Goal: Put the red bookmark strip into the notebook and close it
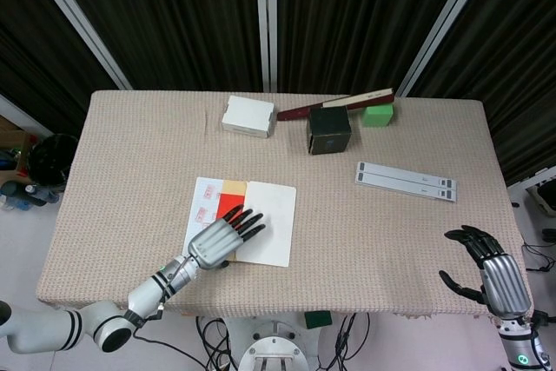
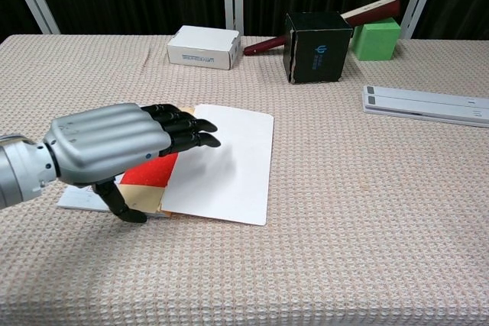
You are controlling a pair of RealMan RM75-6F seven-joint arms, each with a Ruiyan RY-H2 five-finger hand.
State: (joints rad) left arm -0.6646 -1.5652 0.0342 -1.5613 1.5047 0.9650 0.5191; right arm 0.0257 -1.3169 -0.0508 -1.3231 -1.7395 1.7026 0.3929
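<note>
While the notebook lies open at six o'clock on the table, the red bookmark strip already rests on its pages, under the empty, spread left hand. Closing remains. The right hand, also spread, waits empty at four o'clock.

- Notebook: lies flat near the table's front edge, a white page folded over its right part.
- Red bookmark strip: flat inside, partly showing.

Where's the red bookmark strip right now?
In both views the red bookmark strip lies on the notebook at the table's front left, mostly hidden beneath the left hand, beside the white page.
</note>
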